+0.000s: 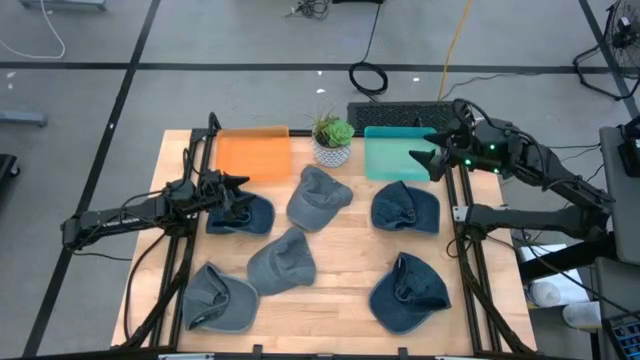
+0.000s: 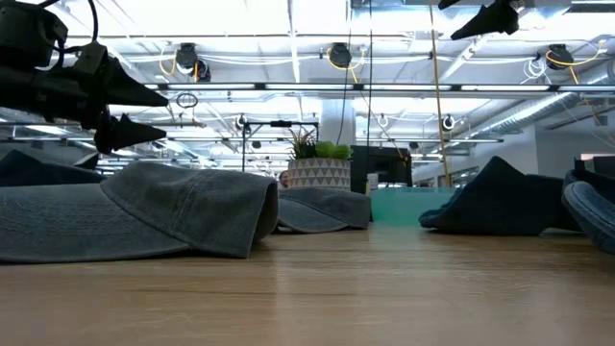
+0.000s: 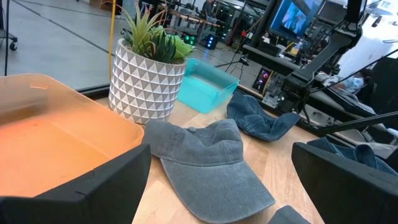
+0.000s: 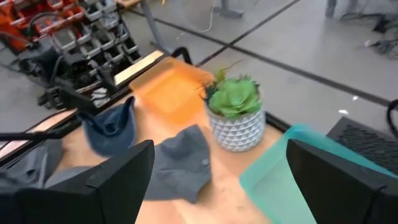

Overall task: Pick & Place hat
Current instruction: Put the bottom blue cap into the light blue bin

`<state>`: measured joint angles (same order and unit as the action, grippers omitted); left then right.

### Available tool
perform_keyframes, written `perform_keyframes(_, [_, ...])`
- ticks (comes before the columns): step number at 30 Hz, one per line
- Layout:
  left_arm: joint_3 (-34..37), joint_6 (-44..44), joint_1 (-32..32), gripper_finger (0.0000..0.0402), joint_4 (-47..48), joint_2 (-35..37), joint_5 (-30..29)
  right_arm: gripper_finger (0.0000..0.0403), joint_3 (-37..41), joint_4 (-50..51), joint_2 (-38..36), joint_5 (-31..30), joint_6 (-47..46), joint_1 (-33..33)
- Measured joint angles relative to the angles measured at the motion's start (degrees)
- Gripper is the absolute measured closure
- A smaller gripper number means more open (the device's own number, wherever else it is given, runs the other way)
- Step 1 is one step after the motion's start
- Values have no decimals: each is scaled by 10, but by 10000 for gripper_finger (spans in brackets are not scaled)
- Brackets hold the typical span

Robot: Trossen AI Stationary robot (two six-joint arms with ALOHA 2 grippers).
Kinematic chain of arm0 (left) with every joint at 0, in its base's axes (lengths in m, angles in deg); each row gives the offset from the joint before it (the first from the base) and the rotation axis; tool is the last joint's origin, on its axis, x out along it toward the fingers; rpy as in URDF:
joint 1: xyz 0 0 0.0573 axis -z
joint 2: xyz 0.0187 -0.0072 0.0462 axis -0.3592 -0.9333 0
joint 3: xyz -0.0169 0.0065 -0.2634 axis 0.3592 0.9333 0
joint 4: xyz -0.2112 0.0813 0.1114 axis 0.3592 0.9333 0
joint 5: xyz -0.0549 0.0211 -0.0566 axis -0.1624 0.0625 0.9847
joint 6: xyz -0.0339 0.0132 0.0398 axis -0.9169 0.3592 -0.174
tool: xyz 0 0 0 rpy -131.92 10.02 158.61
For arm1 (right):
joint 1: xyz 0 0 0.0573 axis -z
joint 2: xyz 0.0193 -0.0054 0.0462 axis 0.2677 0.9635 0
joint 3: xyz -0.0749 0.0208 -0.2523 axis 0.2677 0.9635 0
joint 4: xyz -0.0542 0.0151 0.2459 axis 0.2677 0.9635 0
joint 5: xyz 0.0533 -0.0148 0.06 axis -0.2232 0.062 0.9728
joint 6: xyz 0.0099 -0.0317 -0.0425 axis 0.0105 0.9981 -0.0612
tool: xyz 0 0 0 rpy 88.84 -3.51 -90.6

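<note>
Several caps lie crown-up on the wooden table: dark blue ones [image 1: 242, 216], [image 1: 405, 208], [image 1: 408, 292] and grey ones [image 1: 318, 195], [image 1: 282, 262], [image 1: 218, 298]. My left gripper [image 1: 240, 190] is open and hovers over the far edge of the left blue cap, raised off the table in the low view [image 2: 144, 113]. Its wrist view shows the far grey cap [image 3: 205, 162] ahead. My right gripper [image 1: 430, 158] is open and high over the teal bin's [image 1: 398, 152] right edge, touching nothing.
An orange bin [image 1: 252, 155] and the teal bin stand at the table's far edge, with a potted plant [image 1: 332, 140] in a white patterned pot between them. Black frame rails run along the table's left and right sides. Bare wood shows between the caps mid-table.
</note>
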<state>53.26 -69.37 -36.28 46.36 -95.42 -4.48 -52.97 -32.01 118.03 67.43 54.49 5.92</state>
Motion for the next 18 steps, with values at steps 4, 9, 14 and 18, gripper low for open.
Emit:
perform_keyframes(4, [0, 0, 0, 2, 0, 0, 0, 51, -16, -1, 26, 0, -17, -30])
perform_keyframes(9, [0, 0, 0, 2, 0, 0, 0, 51, -33, -1, 63, -1, -37, -68])
perform_keyframes(14, [0, 0, 0, 2, 0, 0, 0, 51, -55, -1, 106, -1, -95, -104])
perform_keyframes(18, [0, 0, 0, 2, 0, 0, 0, 51, -72, -1, 137, -1, -141, -128])
